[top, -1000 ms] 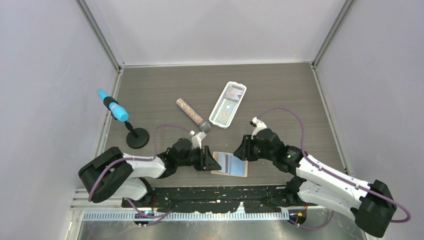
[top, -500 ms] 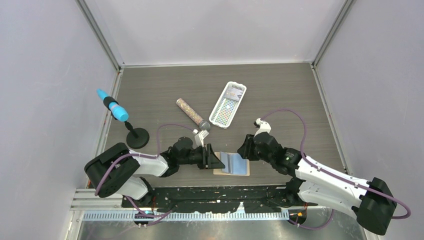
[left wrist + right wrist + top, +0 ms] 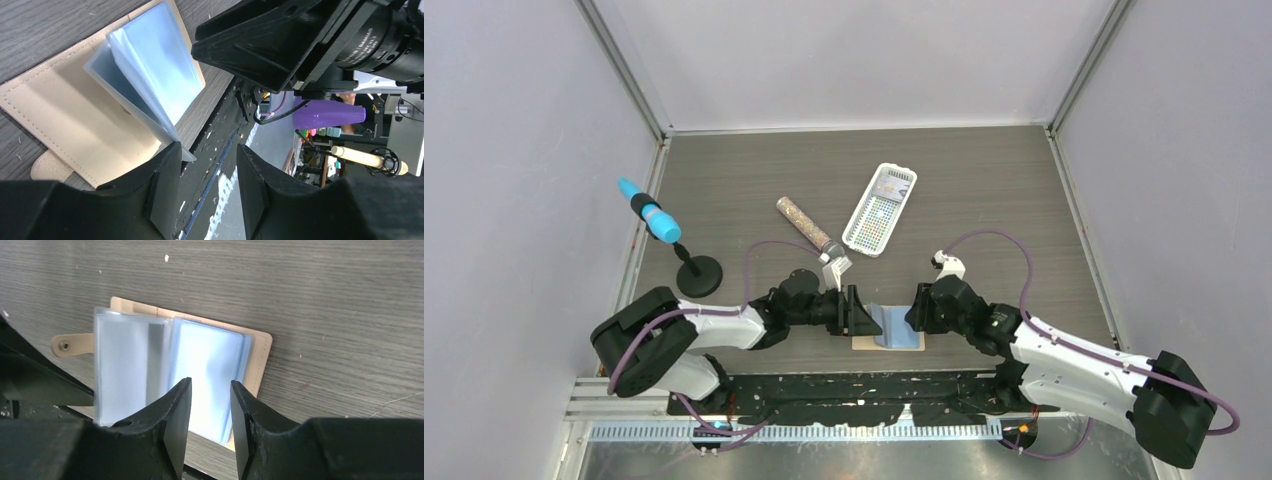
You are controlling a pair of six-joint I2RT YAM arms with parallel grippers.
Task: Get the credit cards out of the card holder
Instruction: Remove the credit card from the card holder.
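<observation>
I see the card holder [image 3: 894, 330] open at the bottom middle, close to the table's [image 3: 984, 190] near edge. My left gripper [image 3: 868, 321] and right gripper [image 3: 913, 316], fingers apart, have moved in, leaving little room.

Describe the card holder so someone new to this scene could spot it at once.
At the near edge of the table, look between the left gripper and the right gripper. The card holder lies open there, tan with shiny bluish pockets fanned up. Unlike the white basket and glittery tube farther back, it is a small folding wallet with a tab.
</observation>
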